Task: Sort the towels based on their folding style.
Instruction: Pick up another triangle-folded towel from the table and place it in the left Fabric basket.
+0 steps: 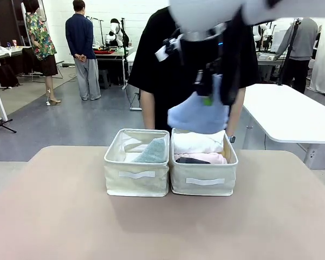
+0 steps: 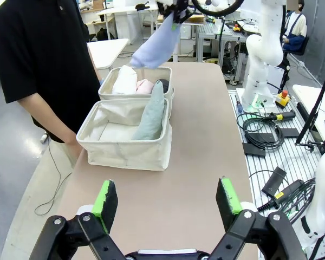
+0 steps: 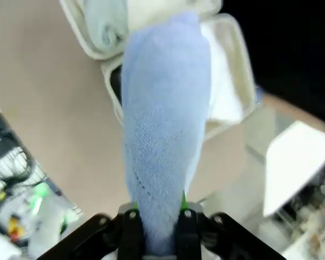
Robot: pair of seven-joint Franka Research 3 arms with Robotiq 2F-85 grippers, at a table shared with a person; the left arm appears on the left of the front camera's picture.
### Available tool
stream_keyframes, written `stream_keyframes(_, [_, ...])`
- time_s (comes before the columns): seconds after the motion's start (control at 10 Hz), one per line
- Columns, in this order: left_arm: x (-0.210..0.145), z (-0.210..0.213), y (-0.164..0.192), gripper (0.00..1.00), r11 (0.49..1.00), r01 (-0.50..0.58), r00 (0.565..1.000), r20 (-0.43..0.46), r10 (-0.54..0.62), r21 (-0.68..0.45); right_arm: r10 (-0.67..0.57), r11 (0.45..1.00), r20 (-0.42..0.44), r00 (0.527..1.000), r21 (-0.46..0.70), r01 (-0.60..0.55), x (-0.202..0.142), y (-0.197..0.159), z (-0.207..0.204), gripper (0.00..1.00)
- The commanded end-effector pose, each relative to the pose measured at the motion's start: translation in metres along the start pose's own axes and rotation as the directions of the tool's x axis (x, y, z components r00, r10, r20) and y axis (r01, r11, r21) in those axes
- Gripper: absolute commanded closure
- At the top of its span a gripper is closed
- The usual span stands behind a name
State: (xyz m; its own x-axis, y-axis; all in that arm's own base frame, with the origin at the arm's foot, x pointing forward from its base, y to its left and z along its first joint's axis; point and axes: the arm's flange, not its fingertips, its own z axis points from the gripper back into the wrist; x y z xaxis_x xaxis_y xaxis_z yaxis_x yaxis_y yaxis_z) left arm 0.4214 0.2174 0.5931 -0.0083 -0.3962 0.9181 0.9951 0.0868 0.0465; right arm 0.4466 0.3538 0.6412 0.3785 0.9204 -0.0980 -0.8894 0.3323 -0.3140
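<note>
In front, my right gripper [image 1: 208,97] holds the light blue cone [image 1: 197,115] above the rolls' bin [image 1: 203,187]. I judge it belongs in the bin beside it [image 1: 135,181], with the pale green cone [image 1: 151,151]. Left wrist: my left gripper [image 2: 167,190] is spread and empty, short of the rolls' bin. Right wrist: fingers [image 3: 131,223] clamped on the cone.

Cream left bin [image 1: 136,183] and right bin [image 1: 204,187], touching, on a tan table [image 1: 162,230].
A person in a black shirt [image 1: 162,70] stands just behind them; a white table [image 1: 292,114] lies beyond, a person in navy [image 1: 80,40] stands far off, and cables [image 2: 260,130] lie beside what looks like a stop button [image 2: 284,98].
</note>
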Motion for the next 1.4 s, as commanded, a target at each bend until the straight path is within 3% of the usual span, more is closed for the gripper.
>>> stream_keyframes(0.0, [0.002, -0.001, -0.001, 0.05, 1.0, -0.007, 1.0, 0.004, 0.007, 0.016, 0.175, 0.984, 0.017, 0.984, -0.014, -0.175, 0.04, -0.025, 0.021, 0.77])
stream_keyframes(0.3, [0.002, -0.001, -0.001, 0.05, 1.0, -0.007, 1.0, 0.004, 0.007, 0.016, 0.253, 0.968, 0.057, 0.966, -0.017, -0.252, 0.076, -0.03, 0.031, 0.77])
stream_keyframes(0.4, [0.002, -0.001, -0.001, 0.05, 1.0, -0.007, 1.0, 0.004, 0.007, 0.016, 0.217, 0.976, 0.05, 0.975, -0.014, -0.216, 0.059, -0.014, 0.002, 0.77])
stream_keyframes(0.9, [0.002, -0.001, -0.001, 0.05, 1.0, -0.007, 1.0, 0.004, 0.007, 0.016, 0.234, 0.972, 0.048, 0.971, -0.005, -0.234, 0.066, -0.017, 0.002, 0.77])
stream_keyframes(1.0, [0.002, -0.001, -0.001, 0.05, 1.0, -0.007, 1.0, 0.004, 0.007, 0.016, 0.247, 0.968, 0.155, 0.956, 0.014, -0.252, 0.063, -0.03, 0.002, 0.77])
stream_keyframes(1.3, [0.002, -0.001, -0.001, 0.05, 1.0, -0.007, 1.0, 0.004, 0.007, 0.016, 0.264, 0.953, 0.213, 0.941, 0.091, -0.288, 0.081, -0.068, -0.019, 0.77])
